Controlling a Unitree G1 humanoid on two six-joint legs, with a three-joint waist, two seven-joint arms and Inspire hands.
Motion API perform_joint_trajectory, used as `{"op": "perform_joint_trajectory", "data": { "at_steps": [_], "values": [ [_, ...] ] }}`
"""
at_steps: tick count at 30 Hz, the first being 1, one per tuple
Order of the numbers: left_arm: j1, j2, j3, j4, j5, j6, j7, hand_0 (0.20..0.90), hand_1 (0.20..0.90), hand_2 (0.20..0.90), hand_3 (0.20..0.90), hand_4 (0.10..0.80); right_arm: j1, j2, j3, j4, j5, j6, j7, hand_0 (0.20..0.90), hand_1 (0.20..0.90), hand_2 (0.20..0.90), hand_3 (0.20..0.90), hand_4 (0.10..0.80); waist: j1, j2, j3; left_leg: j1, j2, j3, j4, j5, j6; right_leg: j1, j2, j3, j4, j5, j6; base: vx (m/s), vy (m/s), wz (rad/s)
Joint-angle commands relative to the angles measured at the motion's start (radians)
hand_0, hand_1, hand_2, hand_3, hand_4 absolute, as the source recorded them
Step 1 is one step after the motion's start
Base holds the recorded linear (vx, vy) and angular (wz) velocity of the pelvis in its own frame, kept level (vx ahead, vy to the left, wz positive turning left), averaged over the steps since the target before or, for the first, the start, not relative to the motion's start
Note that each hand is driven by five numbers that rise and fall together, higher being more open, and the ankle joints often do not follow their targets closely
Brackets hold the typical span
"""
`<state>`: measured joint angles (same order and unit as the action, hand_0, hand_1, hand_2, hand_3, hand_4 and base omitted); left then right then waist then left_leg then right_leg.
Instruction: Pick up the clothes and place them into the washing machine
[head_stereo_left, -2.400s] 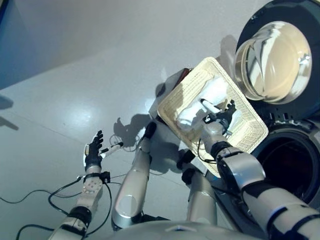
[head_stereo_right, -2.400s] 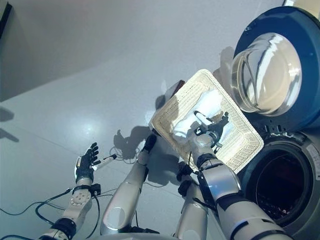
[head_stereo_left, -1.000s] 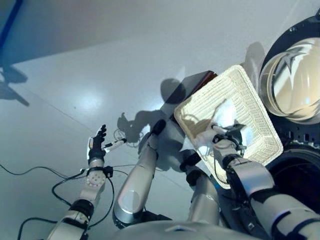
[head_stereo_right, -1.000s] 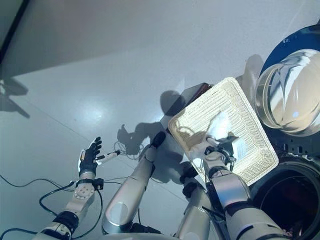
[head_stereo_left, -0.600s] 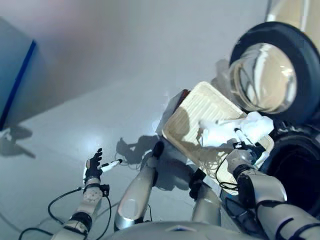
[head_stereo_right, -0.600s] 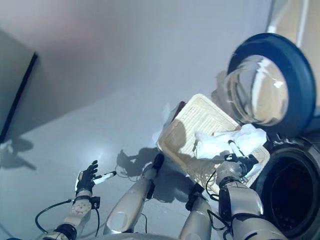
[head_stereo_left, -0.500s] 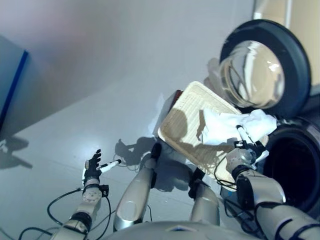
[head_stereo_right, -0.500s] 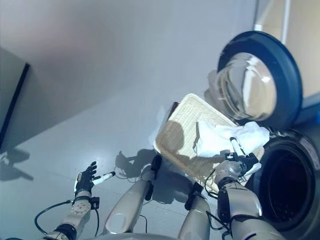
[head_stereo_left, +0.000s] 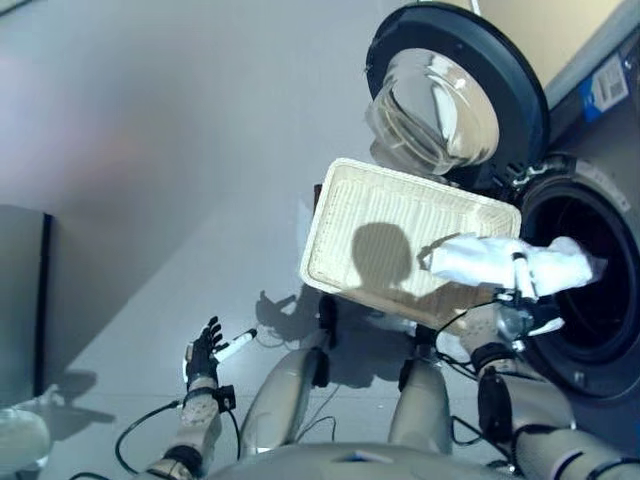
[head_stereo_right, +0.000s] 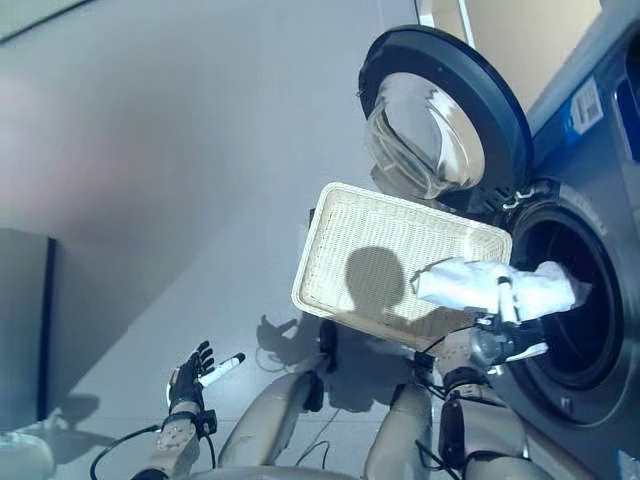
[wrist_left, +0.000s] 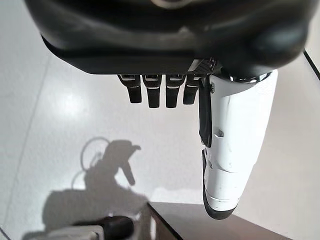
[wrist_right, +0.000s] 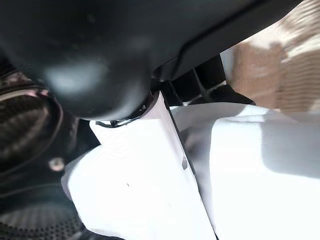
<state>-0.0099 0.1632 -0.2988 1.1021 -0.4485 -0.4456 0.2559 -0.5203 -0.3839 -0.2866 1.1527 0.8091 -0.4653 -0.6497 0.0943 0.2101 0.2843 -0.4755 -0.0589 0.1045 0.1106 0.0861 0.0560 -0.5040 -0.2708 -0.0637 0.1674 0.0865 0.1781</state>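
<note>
Grey floor; right hand (head_stereo_left: 512, 310) fingers grip white cloth (head_stereo_left: 505, 259) at open washing machine (head_stereo_right: 572, 300); left hand (head_stereo_left: 205, 350) fingers relaxed

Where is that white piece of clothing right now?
The white cloth is held in the robot's right hand, on the right of the head views, stretched from above the wicker basket's edge to the washing machine's open drum mouth.

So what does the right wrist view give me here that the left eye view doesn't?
Only the right wrist view shows the perforated metal drum close behind the cloth. Of the two, only the left eye view shows the cream wicker basket's whole outline, the open round glass door and the idle left hand. Both show the right hand gripping the white cloth at the washing machine's opening.
</note>
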Motion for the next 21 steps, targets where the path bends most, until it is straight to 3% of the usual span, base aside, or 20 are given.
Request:
{"op": "perform_joint_trajectory", "data": {
  "at_steps": [1, 11, 21],
  "values": [
    [0.018, 0.006, -0.015, -0.025, -0.027, -0.058, -0.009, 0.900, 0.900, 0.900, 0.900, 0.800, -0.115, -0.171, -0.014, -0.059, -0.091, -0.098, -0.055, 0.200, 0.200, 0.200, 0.200, 0.300, -0.001, 0.035, -0.010, -0.018, 0.000, -0.033, 0.004, -0.010, -0.079, -0.019, 0.074, -0.014, 0.026, -0.016, -0.084, 0.008, 0.007, -0.24],
    [0.041, 0.005, -0.081, -0.072, -0.019, -0.052, -0.024, 0.900, 0.900, 0.900, 0.900, 0.800, -0.336, -0.360, 0.066, -0.047, -0.191, -0.059, -0.143, 0.200, 0.200, 0.200, 0.200, 0.300, -0.006, 0.114, -0.017, -0.011, 0.012, 0.007, -0.029, 0.002, -0.091, -0.072, 0.100, 0.039, 0.051, -0.024, -0.095, 0.022, -0.013, -0.20],
    [0.060, 0.036, -0.101, -0.215, -0.005, -0.063, -0.022, 0.900, 0.900, 0.900, 0.900, 0.800, -0.526, -0.535, 0.205, -0.082, -0.327, -0.009, -0.229, 0.200, 0.200, 0.200, 0.200, 0.300, -0.004, 0.156, -0.020, -0.014, 0.027, 0.023, -0.058, 0.019, -0.108, -0.135, 0.119, 0.067, 0.105, -0.058, -0.108, 0.043, -0.048, -0.14]
  ]
}}
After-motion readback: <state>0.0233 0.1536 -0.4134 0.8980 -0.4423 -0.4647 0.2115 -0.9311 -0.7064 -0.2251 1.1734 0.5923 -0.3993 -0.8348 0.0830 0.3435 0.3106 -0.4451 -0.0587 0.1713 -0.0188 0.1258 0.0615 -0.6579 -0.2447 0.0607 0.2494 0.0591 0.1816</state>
